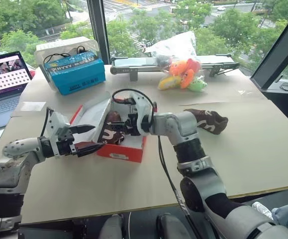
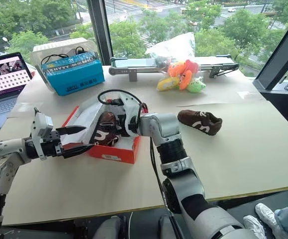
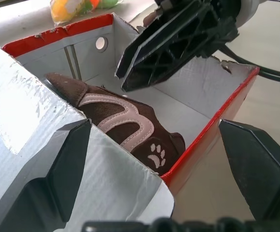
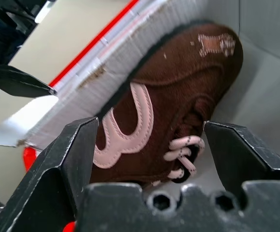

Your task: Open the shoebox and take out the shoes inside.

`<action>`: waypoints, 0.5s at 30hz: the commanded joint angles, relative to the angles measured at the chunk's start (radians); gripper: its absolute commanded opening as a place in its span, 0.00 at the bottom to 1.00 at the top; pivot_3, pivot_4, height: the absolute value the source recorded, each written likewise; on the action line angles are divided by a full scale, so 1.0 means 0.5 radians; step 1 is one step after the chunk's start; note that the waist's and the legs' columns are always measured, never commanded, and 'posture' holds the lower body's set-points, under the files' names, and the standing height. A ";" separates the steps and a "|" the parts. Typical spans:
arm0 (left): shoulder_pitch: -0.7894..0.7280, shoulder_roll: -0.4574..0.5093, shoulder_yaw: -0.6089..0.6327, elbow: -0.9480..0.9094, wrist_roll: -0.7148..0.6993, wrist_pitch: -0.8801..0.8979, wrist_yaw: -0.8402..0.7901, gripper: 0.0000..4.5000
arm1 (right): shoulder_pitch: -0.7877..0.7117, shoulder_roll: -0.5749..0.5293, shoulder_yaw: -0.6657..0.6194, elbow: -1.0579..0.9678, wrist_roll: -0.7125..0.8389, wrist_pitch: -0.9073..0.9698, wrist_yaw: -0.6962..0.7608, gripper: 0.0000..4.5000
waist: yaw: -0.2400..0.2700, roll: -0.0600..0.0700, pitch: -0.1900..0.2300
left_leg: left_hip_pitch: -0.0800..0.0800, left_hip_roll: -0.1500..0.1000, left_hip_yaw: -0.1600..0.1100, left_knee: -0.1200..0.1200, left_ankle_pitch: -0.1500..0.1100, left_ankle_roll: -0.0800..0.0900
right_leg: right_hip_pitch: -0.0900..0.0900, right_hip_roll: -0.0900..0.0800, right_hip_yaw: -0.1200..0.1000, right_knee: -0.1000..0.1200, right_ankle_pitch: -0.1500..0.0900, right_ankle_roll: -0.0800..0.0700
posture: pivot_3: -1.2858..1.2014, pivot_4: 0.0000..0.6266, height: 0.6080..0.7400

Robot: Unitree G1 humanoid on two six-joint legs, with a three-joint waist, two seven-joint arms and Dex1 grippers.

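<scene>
Shoebox (image 1: 115,147) lid already opened, one shoe (image 2: 200,121) laid out on tabletop (image 2: 243,149). Second shoe (image 4: 169,116) left inside, straddled by wide-open right pincer (image 4: 152,145). Left pincer (image 1: 86,138) spread open around lid flap, nothing gripped.

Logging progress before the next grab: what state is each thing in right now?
shoebox: open, lid flap held back.
shoe in box: lying inside, not gripped.
shoe on table: already out.
left gripper: open, around the lid flap.
right gripper: open over the boxed shoe.
laptop: on.
</scene>
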 commanded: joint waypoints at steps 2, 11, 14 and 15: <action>0.037 0.079 0.142 -0.092 -0.050 -0.011 -0.005 1.00 | 0.016 0.083 0.007 0.060 0.052 -0.098 0.005 0.92 | -0.003 0.000 0.000 | 0.000 0.000 -0.001 -0.001 0.000 0.000 | -0.001 0.000 0.000 0.000 0.000 0.000 | 0.52 0.24 1.00; 0.198 0.149 0.293 -0.174 -0.074 0.014 0.024 1.00 | -0.088 0.176 -0.056 0.312 0.164 -0.133 0.017 0.92 | -0.001 0.000 0.000 | 0.000 0.001 -0.006 -0.002 -0.004 -0.007 | -0.002 -0.001 0.001 0.000 0.000 0.000 | 0.52 0.24 1.00; 0.217 0.149 0.308 -0.194 -0.080 0.022 0.034 1.00 | -0.131 0.207 -0.092 0.408 0.228 -0.126 0.034 0.92 | -0.001 0.000 0.000 | 0.001 0.001 -0.006 -0.001 -0.009 -0.014 | -0.001 -0.001 0.000 0.000 0.000 0.000 | 0.52 0.24 1.00; 0.220 0.149 0.312 -0.197 -0.079 0.021 0.040 1.00 | -0.149 0.219 -0.124 0.481 0.250 -0.139 0.034 0.92 | -0.002 0.000 0.000 | 0.001 0.001 -0.006 -0.001 -0.009 -0.014 | -0.001 -0.001 0.000 0.000 0.000 -0.001 | 0.52 0.24 1.00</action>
